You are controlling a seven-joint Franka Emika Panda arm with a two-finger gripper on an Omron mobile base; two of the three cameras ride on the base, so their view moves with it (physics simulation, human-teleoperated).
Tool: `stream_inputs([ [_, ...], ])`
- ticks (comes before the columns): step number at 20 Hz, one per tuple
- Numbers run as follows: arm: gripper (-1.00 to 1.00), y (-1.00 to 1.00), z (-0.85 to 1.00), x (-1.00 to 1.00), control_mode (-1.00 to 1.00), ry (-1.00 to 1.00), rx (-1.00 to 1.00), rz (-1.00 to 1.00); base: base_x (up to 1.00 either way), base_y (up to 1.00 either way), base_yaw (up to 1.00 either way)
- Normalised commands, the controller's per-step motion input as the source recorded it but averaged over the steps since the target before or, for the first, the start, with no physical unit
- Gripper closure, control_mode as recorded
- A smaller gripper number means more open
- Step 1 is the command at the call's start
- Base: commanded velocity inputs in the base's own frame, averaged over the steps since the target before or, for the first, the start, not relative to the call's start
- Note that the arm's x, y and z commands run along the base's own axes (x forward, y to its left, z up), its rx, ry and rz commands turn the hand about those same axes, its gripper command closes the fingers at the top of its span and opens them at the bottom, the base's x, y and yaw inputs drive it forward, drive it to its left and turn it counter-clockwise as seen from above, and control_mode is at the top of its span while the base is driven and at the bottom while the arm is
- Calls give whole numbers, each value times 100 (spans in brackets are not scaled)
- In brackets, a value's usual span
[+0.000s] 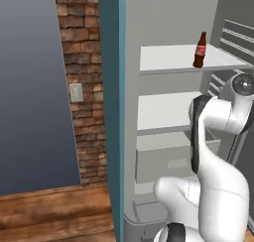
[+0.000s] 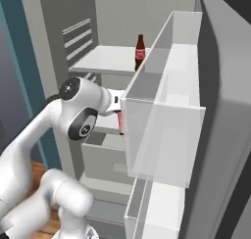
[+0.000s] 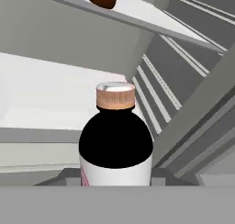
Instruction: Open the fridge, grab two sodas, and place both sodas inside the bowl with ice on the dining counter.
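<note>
Cola bottle [image 1: 200, 49] upright on fridge [image 1: 163, 18] top shelf; shorter bottle [image 3: 116, 140] below, near door [image 2: 220, 110].

The left base view looks from behind the arm's left, forward into the open fridge [image 1: 168, 18], with a brick wall [image 1: 82, 87] left of it. The right base view faces the same fridge from the other side, close beside its open door [image 2: 171, 115]. Both share the cola bottle [image 1: 200, 50] on the upper shelf [image 1: 173, 60]. The hand view sits very near a dark-bodied bottle [image 3: 115, 140], looking down into the fridge.
</note>
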Motion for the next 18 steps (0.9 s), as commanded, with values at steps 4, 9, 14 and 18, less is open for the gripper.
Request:
stream_inputs([
  [4, 100, 29, -20, -80, -100, 4, -5, 0, 0, 0, 0],
  [9, 100, 21, -32, -49, -100, 3, -15, 4, 0, 0, 0],
  [14, 100, 2, -19, -35, 100, -1, -1, 1, -30, 26, -1],
  [18, 100, 0, 0, 0, 100, 0, 0, 0, -67, 98, -8],
])
